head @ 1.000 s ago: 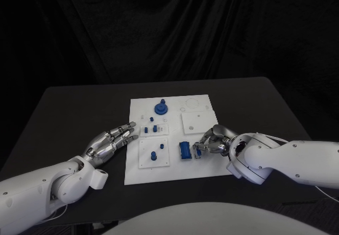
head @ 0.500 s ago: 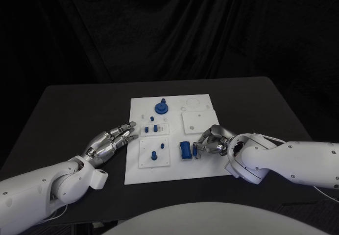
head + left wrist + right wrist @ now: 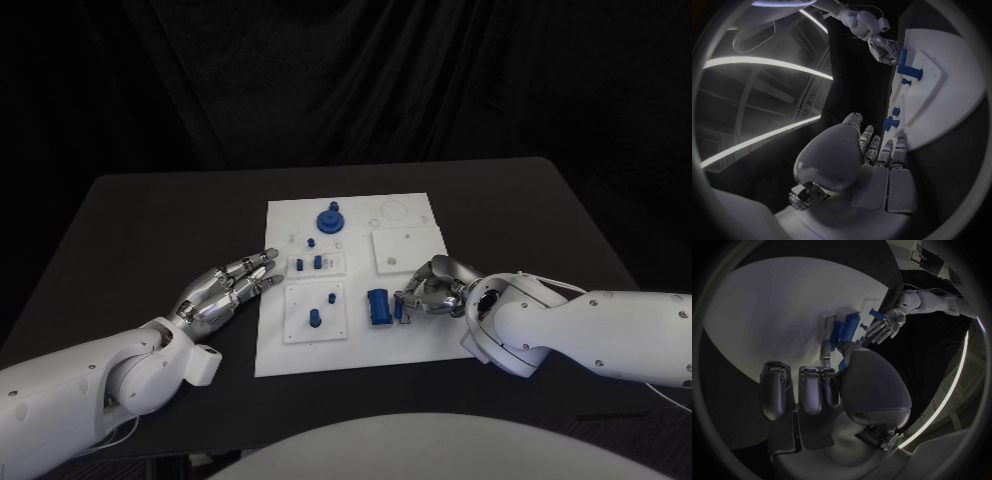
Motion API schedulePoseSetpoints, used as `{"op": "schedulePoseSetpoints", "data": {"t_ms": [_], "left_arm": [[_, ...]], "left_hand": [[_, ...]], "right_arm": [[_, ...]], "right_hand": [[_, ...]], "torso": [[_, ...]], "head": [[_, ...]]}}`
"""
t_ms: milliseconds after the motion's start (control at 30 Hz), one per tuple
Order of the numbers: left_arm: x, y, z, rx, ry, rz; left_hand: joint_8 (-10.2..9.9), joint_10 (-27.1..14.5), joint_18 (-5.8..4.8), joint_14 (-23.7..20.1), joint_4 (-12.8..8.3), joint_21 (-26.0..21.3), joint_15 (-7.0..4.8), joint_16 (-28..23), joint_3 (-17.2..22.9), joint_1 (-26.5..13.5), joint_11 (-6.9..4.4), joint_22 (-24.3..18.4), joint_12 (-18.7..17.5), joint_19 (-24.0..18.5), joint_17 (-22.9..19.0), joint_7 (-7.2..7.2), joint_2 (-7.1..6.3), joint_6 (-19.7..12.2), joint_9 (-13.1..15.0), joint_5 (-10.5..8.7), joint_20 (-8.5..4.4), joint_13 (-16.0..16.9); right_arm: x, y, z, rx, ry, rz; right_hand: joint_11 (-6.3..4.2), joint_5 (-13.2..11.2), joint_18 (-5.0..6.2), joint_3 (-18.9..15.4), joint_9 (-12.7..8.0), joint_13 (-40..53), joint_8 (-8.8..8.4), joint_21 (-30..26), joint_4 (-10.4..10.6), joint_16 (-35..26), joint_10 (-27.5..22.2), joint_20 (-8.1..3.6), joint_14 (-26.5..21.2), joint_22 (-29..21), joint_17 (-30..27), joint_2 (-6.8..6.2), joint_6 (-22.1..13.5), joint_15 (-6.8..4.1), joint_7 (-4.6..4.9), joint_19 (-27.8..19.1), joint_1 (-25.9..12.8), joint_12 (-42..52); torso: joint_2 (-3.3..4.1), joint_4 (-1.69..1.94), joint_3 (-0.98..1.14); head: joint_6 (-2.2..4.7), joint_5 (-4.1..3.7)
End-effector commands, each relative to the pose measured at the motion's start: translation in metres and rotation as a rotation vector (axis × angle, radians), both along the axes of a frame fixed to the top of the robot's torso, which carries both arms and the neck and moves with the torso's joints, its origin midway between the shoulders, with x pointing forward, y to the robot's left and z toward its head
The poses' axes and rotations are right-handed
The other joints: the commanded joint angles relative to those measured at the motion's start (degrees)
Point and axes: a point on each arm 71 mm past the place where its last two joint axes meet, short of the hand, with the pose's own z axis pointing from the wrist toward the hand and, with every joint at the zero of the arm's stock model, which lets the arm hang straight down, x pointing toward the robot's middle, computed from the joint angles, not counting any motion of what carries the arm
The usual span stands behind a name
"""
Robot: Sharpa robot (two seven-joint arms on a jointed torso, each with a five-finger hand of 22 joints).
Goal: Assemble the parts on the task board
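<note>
A white task board (image 3: 418, 345) lies in the middle of a black table (image 3: 144, 220), its long side running away from the robot. Small blue parts sit on it: a round blue part with a peg (image 3: 330, 219) near the far edge, short blue pegs (image 3: 309, 264) on a small white square left of centre, two more blue pegs (image 3: 313, 318) on a nearer square, and a larger upright blue block (image 3: 376, 305) near the board's right side.

The left hand (image 3: 224, 290) hovers above the table at the board's left edge, fingers stretched out and slightly apart, tips just reaching over the board, holding nothing.

The right hand (image 3: 433, 285) sits over the board's right part, just beside the blue block, its fingers curled inward. A thin blue piece (image 3: 400, 311) shows at its fingertips next to the block, but whether the fingers actually grip it cannot be told.
</note>
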Motion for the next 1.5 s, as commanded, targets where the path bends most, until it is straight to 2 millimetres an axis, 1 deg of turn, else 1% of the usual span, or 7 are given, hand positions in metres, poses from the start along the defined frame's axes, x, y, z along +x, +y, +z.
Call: {"op": "schedulePoseSetpoints", "data": {"t_ms": [33,267,667,967,1067,1267,1500], "left_arm": [[-0.0016,-0.0001,-0.0023,-0.003,0.012,-0.003],[-0.0017,-0.0008,-0.0029,-0.003,0.015,-0.006],[-0.0022,-0.0010,-0.0042,-0.002,0.020,-0.008],[-0.0027,-0.0012,-0.0052,-0.001,0.025,-0.011],[-0.0029,-0.0012,-0.0056,0.000,0.027,-0.011],[-0.0034,-0.0014,-0.0062,-0.001,0.029,-0.012],[-0.0038,-0.0010,-0.0068,0.000,0.031,-0.012]], "left_hand": [[0.4,0.2,-0.25,0.0,0.0,-0.1,0.07,0.2,0.5,0.0,0.42,0.0,0.2,-0.2,0.0,0.09,0.33,0.1,0.1,-0.11,0.26,0.1],[0.4,0.2,-0.25,0.0,0.0,-0.1,0.07,0.2,0.5,0.0,0.42,0.0,0.2,-0.2,0.0,0.09,0.33,0.1,0.1,-0.11,0.26,0.1],[0.4,0.1,-0.26,0.0,0.0,-0.1,0.11,0.2,0.6,0.0,0.42,-0.1,0.2,-0.2,0.0,0.09,0.32,0.1,0.1,-0.04,0.27,0.1],[0.4,0.1,-0.26,0.0,0.0,-0.1,0.11,0.2,0.6,0.0,0.42,-0.1,0.2,-0.2,0.0,0.09,0.32,0.1,0.1,-0.04,0.27,0.1],[0.3,0.1,-0.28,0.0,0.0,-0.1,0.13,0.2,0.6,0.0,0.40,-0.2,0.2,-0.2,0.0,0.09,0.32,0.0,0.1,-0.03,0.28,0.1],[0.3,0.1,-0.28,0.0,0.0,-0.1,0.15,0.2,0.6,0.0,0.39,-0.2,0.1,-0.2,0.0,0.09,0.32,-0.1,0.0,-0.03,0.28,0.1],[0.3,0.1,-0.28,0.0,0.0,-0.1,0.15,0.2,0.6,0.0,0.39,-0.2,0.1,-0.2,0.0,0.09,0.32,-0.1,0.0,-0.03,0.28,0.1]], "right_arm": [[-0.0018,-0.0020,-0.0025,-0.033,0.017,0.004],[-0.0023,-0.0027,-0.0036,-0.060,0.029,0.015],[-0.0038,-0.0021,-0.0030,-0.066,0.032,0.028],[-0.0033,-0.0034,-0.0041,-0.075,0.041,0.026],[-0.0030,-0.0039,-0.0045,-0.078,0.043,0.025],[-0.0027,-0.0043,-0.0049,-0.080,0.045,0.027],[-0.0025,-0.0042,-0.0049,-0.078,0.043,0.033]], "right_hand": [[0.11,0.3,-0.14,0.3,0.0,15.1,-0.21,-0.3,0.0,-0.2,6.1,-0.11,5.8,12.9,13.7,0.00,-0.2,0.06,0.05,2.8,-0.1,0.1],[0.09,0.0,-0.11,0.4,0.1,15.1,-0.02,-0.4,-0.6,-0.2,6.1,-0.10,5.7,12.9,13.6,-0.40,-0.1,0.04,0.03,2.7,0.4,0.1],[0.07,-1.6,-0.03,0.1,0.3,15.1,0.32,-0.7,-0.7,-0.3,6.1,-0.10,5.7,12.7,13.5,-0.57,0.1,0.02,-0.01,2.6,0.2,0.1],[0.04,-1.8,-0.02,0.2,0.4,15.1,0.31,-0.8,-0.9,-0.3,6.1,-0.11,5.7,12.7,13.5,-0.61,0.0,0.01,-0.05,2.5,0.5,0.1],[0.02,-0.7,0.05,0.5,0.8,15.1,0.79,-1.0,-1.9,-0.3,6.1,-0.14,5.7,12.6,13.4,-0.76,-0.4,-0.03,-0.06,2.4,1.5,0.1],[-0.01,-0.1,0.16,0.6,1.3,15.1,1.44,-1.4,-2.3,-0.3,6.1,-0.16,5.7,12.5,13.4,-0.82,-0.7,-0.05,-0.10,2.2,1.7,0.1],[0.01,0.1,0.22,0.6,1.5,15.1,1.64,-1.7,-2.4,-0.3,6.1,-0.16,5.7,12.4,13.4,-0.89,-0.9,-0.04,-0.05,2.1,1.7,0.1]], "torso": [[-0.03,0.00,-0.02],[0.03,0.07,0.04],[0.01,0.05,0.00],[0.01,0.04,-0.02],[0.00,0.03,-0.03],[-0.03,0.08,-0.01],[0.00,0.08,0.00]], "head": [[0.00,-0.13],[0.00,-0.26],[0.00,-0.29],[0.00,-0.22],[0.00,-0.25],[0.00,-0.21],[0.00,-0.15]]}}
